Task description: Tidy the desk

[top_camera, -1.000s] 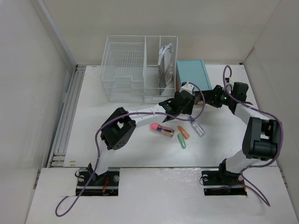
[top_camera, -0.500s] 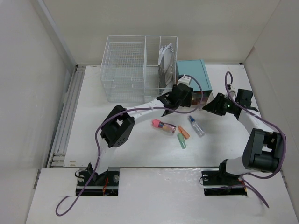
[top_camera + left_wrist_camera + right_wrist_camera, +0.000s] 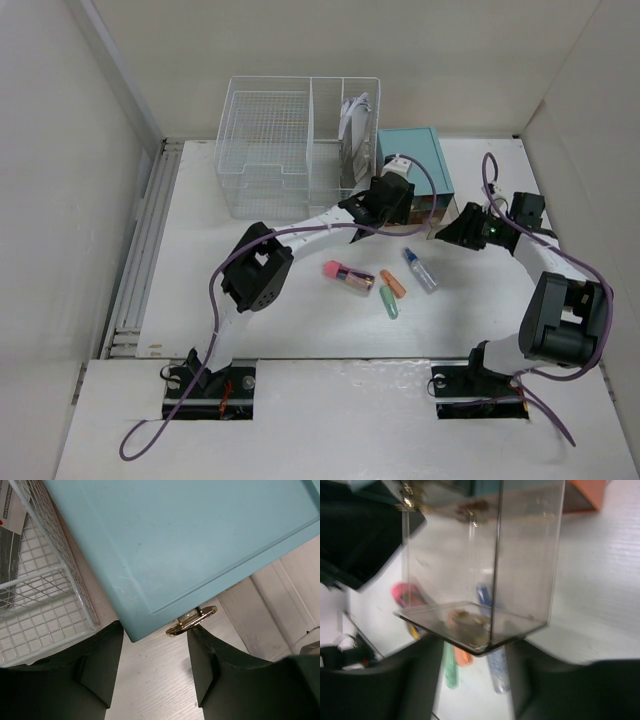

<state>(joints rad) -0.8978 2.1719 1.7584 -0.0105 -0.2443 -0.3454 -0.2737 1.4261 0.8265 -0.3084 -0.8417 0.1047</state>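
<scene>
The white desk (image 3: 200, 290) carries a teal drawer box (image 3: 410, 155) at the back. My left gripper (image 3: 383, 205) is open just in front of that box (image 3: 190, 540). A gold drawer handle (image 3: 192, 620) sits by the tip of its right finger, with nothing between the jaws (image 3: 152, 630). My right gripper (image 3: 452, 228) is at a clear drawer (image 3: 520, 555) pulled out of the box. Its jaws (image 3: 476, 649) stand at the drawer's edge. The view is blurred and I cannot tell if they grip it.
A white wire-mesh basket (image 3: 265, 150) stands left of the box, with papers in its right slot. A pink-capped tube (image 3: 348, 276), an orange piece (image 3: 393, 284), a green piece (image 3: 389, 304) and a blue-capped clear bottle (image 3: 421, 270) lie mid-desk. A grey rail (image 3: 140, 250) runs along the left edge.
My left gripper has moved back towards the box front. My right gripper has drawn away from the box, and the clear drawer now stands out of the box.
</scene>
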